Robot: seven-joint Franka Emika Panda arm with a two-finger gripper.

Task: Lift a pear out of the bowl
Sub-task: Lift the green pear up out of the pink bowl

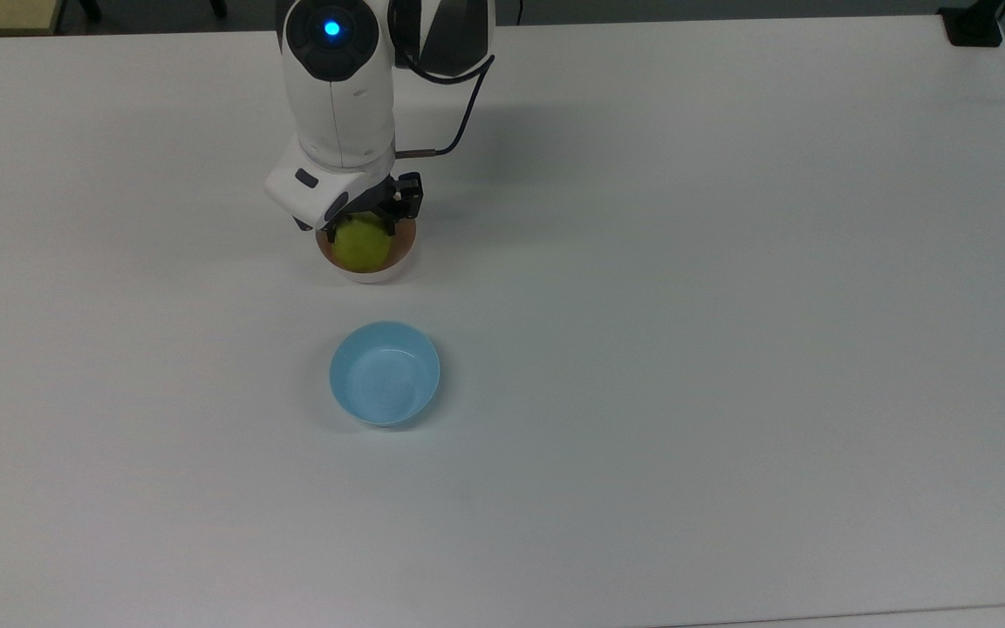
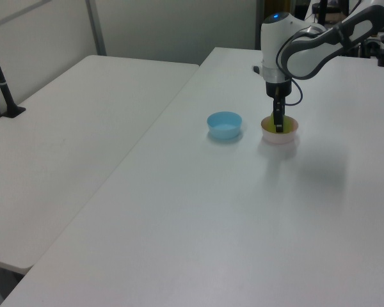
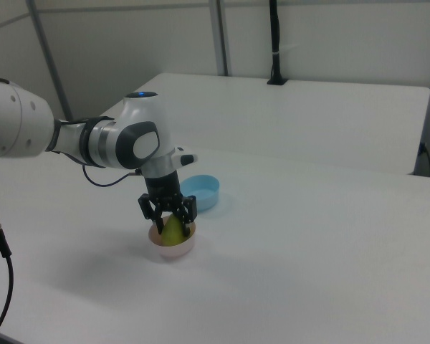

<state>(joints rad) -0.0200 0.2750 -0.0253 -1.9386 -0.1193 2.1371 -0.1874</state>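
Pear (image 3: 173,229): 1, in pink bowl (image 3: 173,249) | bowls: 2 | gripper (image 3: 173,221): spread around pear

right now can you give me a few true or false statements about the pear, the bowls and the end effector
1. The pear sits in the pink bowl. True.
2. The blue bowl holds a pear. False: nothing is in it.
3. The end effector is down at the pink bowl with a finger on each side of the pear. True.
4. The two bowls touch each other. False: bare table lies between them.
5. The pear is lifted clear of the pink bowl. False: it is inside the bowl.
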